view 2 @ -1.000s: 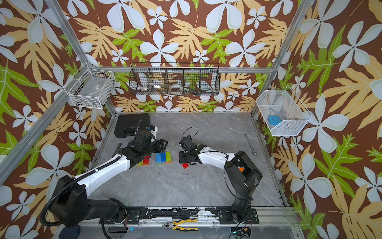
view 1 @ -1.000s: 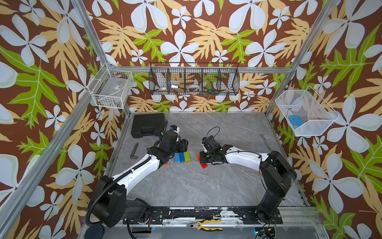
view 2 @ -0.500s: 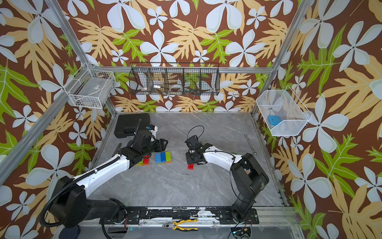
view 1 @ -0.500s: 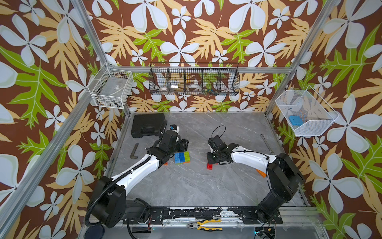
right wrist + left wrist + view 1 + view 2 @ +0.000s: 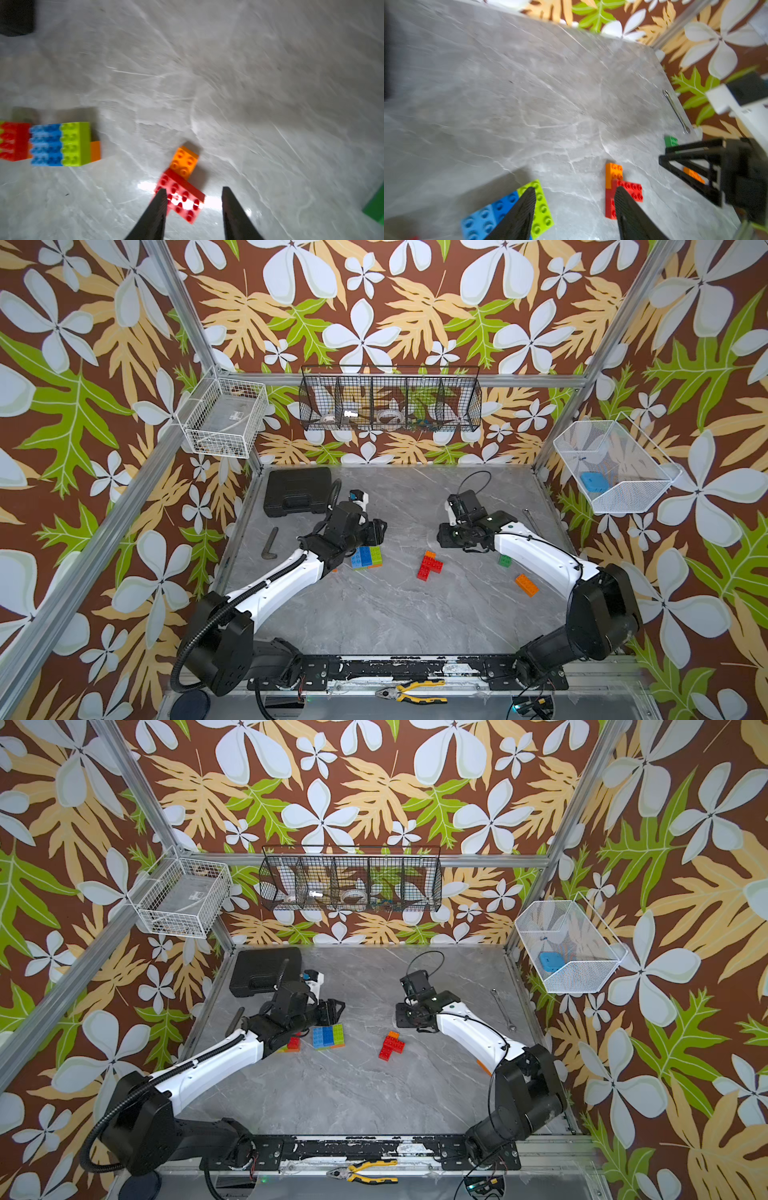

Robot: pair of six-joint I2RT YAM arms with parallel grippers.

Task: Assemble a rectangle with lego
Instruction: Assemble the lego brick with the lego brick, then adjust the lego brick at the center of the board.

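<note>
While both jaws stand apart on nothing, left tool (image 5: 575, 189) and right tool (image 5: 194, 192) hang empty. Red-and-orange stepped lego cluster (image 5: 429, 565) lies loose mid-tabletop, studs up, long axis front-to-back, orange end toward back edge; probably parked there to join blue-and-lime studded lego slab (image 5: 365, 557), nearer left edge, lying left-right.

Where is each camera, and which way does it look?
Top views: high behind the arms, looking down on the table; left arm and right arm show.
Left wrist: on the left arm, looking across the table past the left gripper; right arm shows.
Right wrist: on the right arm, looking down past the right gripper.
Shared: all see the red-orange lego piece.
</note>
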